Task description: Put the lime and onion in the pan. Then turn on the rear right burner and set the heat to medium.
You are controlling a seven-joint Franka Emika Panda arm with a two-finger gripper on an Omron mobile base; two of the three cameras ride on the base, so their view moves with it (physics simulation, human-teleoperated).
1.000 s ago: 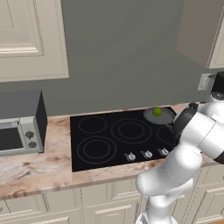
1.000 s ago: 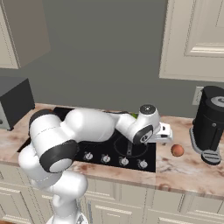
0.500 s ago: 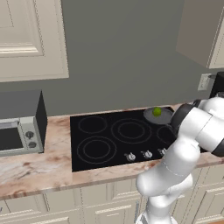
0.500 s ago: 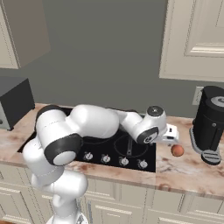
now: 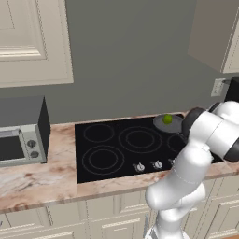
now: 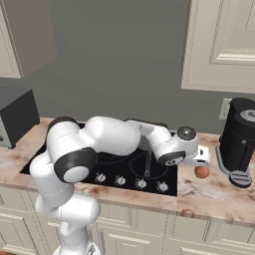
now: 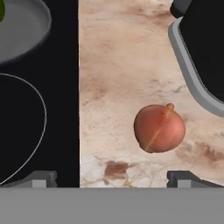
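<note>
Your two-finger gripper hangs wide open above the round orange-brown onion. That onion sits on the marbled counter, between the black cooktop's edge and the dark coffee maker.

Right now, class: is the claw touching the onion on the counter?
Apart. In the hand view, the onion lies on the marble counter beyond the open claw, with bare counter between it and the fingertips.

1. black glass cooktop with five ring burners, set into the counter.
2. mottled pink-beige marble counter.
3. grey microwave at the counter's left end.
4. black coffee machine right of the cooktop.
5. cream panelled wall cabinets.
</note>
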